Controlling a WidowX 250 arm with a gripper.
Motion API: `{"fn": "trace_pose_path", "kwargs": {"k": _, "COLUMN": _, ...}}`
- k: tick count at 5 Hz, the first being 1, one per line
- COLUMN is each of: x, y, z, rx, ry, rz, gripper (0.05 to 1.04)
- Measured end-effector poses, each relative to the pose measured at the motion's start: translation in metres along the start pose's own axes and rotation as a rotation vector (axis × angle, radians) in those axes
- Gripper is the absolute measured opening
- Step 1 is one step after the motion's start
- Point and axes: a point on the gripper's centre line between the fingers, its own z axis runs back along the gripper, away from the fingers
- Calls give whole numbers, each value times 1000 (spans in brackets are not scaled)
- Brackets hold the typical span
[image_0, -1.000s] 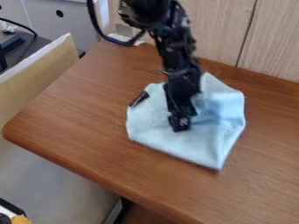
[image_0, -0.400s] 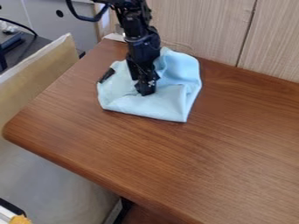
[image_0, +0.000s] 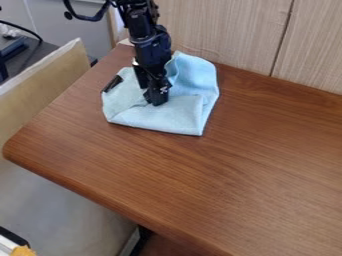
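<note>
Diffuse, moderately bright illumination. Soft sheen across left part of tabletop (image_0: 87, 135). Mild shading in cloth (image_0: 163, 117) folds.

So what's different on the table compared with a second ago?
The black pincer and the pale blue folded cloth have moved together across the brown wooden table, toward the picture's upper left. The pincer is still down on the cloth. The table and the pale wood panelling stayed put.

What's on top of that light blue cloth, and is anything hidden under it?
The black gripper is down on the cloth, and a small dark piece shows at the cloth's upper-left edge. The cloth lies on the wooden tabletop; anything else beneath is covered.
</note>
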Motion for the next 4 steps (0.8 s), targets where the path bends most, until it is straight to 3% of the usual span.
{"fn": "trace_pose_path", "kwargs": {"k": 1, "x": 5, "y": -4, "z": 16, "rx": -14, "ry": -23, "rz": -35, "gripper": 999}}
{"fn": "trace_pose_path", "kwargs": {"k": 2, "x": 12, "y": -3, "z": 51, "rx": 7, "ry": -38, "rz": -51, "gripper": 999}}
{"fn": "trace_pose_path", "kwargs": {"k": 4, "x": 10, "y": -15, "z": 97, "rx": 68, "ry": -28, "rz": -63, "gripper": 999}}
